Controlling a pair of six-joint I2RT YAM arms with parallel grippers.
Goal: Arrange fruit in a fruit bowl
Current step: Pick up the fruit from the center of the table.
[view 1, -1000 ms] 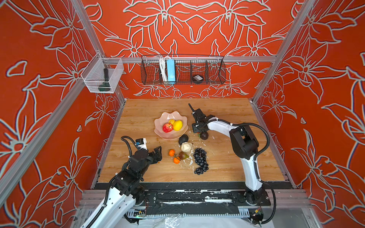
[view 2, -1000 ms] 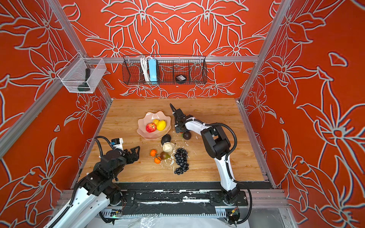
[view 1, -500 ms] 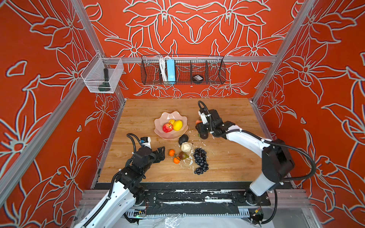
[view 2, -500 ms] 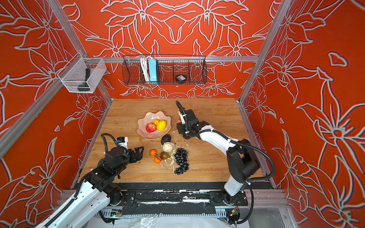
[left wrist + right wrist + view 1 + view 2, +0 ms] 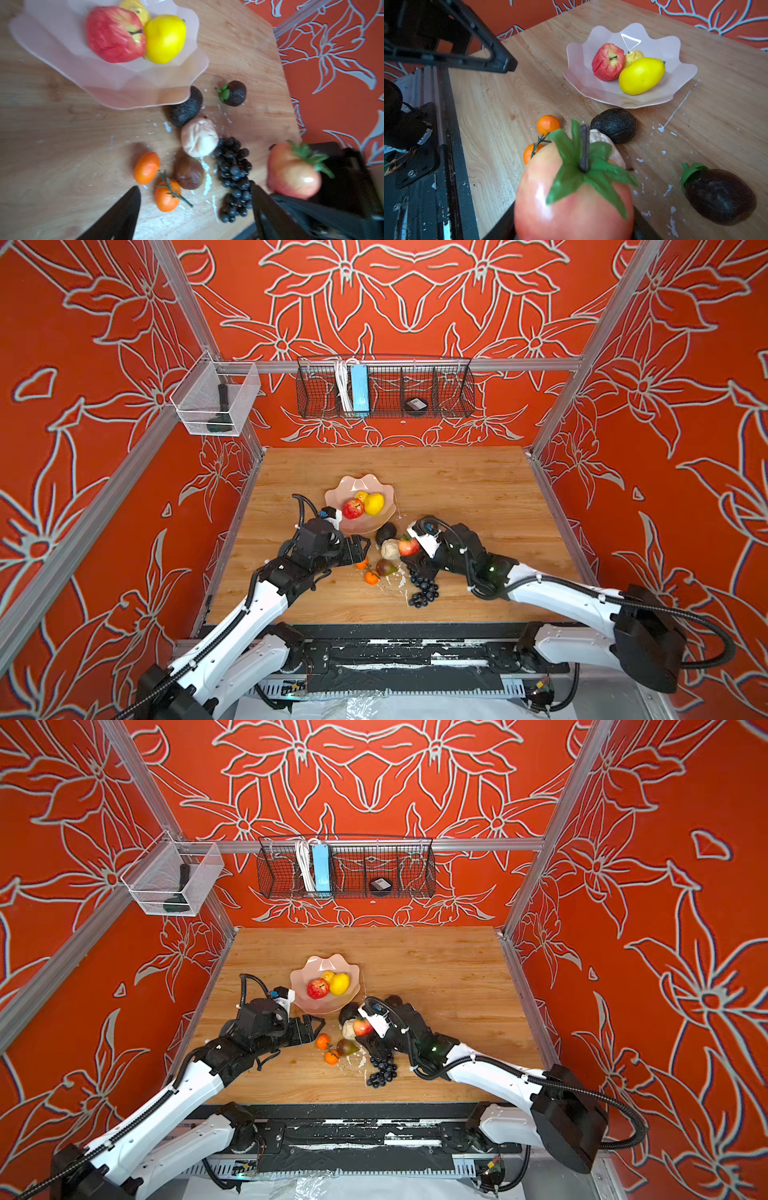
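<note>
Red, glossy plastic, the toy fruit [image 5: 575, 199] looks light, stiff and slippery. The right gripper [image 5: 414, 555] clasps its round sides above the desk [image 5: 457, 489], short of the pink fruit bowl [image 5: 679, 49]. The left gripper [image 5: 360, 549] hangs spread and empty by the oranges [image 5: 146, 168].

Matt wood-grain tabletop [image 5: 500, 99] flecked with white scuffs, smooth translucent pink plastic bowl [image 5: 576, 54], glossy red fruit [image 5: 571, 209] with matt green leaves, rough pebbled dark avocado [image 5: 614, 124], smooth satin lemon [image 5: 641, 75], black metal wire basket [image 5: 451, 389]
</note>
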